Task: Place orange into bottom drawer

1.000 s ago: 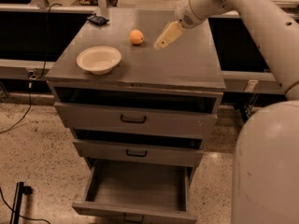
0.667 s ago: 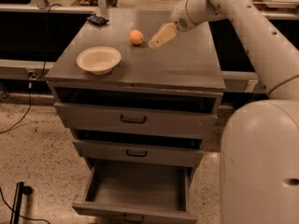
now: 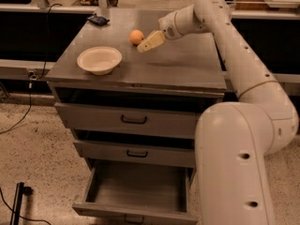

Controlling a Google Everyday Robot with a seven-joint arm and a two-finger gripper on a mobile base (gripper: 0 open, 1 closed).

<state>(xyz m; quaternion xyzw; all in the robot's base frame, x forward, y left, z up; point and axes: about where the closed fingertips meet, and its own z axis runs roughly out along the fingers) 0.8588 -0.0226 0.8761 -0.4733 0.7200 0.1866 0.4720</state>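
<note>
Cream gripper [image 3: 150, 41] has moved down beside the small round orange fruit [image 3: 137, 36] on the grey metal bench [image 3: 187, 69]; we cannot tell its spread. Grasp pending; grey bottom drawer [image 3: 136, 186] open.

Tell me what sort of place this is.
Probably a lab or workshop: a grey metal cabinet on a speckled floor, with loose cables at left. The gripper hangs beside the orange on top; the bottom drawer is open.

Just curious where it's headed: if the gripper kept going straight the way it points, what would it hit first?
Probably the orange: the gripper is just beside it above the cabinet top, aimed toward it. Depth is unclear, so it might pass in front.
</note>
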